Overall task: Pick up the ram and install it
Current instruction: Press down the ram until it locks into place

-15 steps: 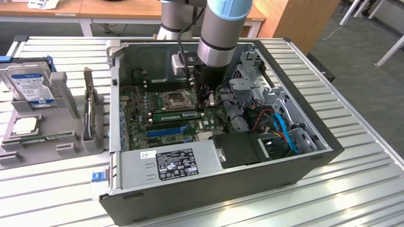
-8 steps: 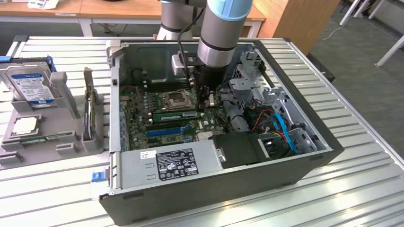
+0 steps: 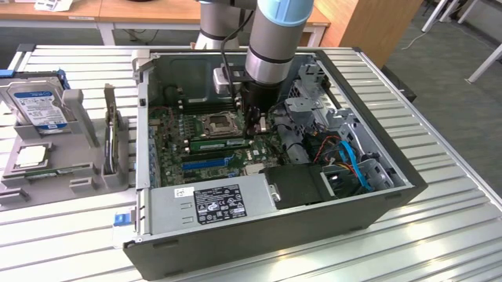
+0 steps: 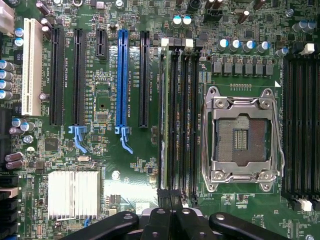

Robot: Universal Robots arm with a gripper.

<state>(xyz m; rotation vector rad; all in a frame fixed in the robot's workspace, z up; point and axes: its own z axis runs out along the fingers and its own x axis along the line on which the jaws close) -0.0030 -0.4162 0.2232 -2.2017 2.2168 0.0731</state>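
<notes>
Claw (image 4: 171, 199) clenched, tips pressed together right at one end of the ram (image 4: 163, 125) — a green stick standing in the outermost of four memory slots, beside the processor socket (image 4: 242, 137). Seen from outside: arm reaching straight down into the open computer case (image 3: 377, 194) on the desk (image 3: 447, 235) — hard drive (image 3: 35, 106) well apart, toward the exterior view's left.

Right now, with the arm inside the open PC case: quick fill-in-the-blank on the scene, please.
1. A long thin green ram stick stands on the green motherboard beside the silver processor ___.
2. That socket holds ___ chip.
3. The long slot between black expansion slots is coloured ___.
4. The boxy silver hard drive sits ___ the dark computer case.
Missing: socket; no; blue; outside.
</notes>
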